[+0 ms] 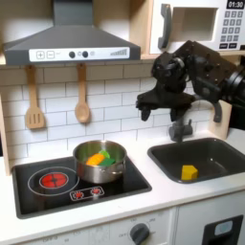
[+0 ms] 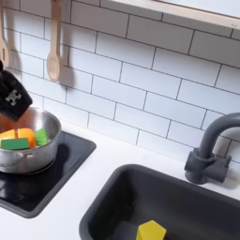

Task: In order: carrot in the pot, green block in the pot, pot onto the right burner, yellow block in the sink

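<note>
Sitting on the right burner [image 1: 107, 170] of the black cooktop [image 1: 57, 196], the pot [image 1: 100, 161] holds the carrot [image 1: 94, 158] and the green block [image 1: 108, 152], with the green block at four o'clock from the carrot. Lying in the sink [image 1: 222, 153] at six o'clock from the faucet [image 2: 208, 145] is the yellow block [image 1: 189, 172]. Raised above the sink, the gripper [image 1: 158, 111] points down; its jaws are parted

The first exterior view faces my toy kitchen head-on from a little way back, slightly above the counter. The second exterior view sits closer, angled down. Both exterior views share the pot [image 1: 100, 161] [image 2: 24, 141] and the sink [image 1: 196, 158] [image 2: 178, 202].
</note>
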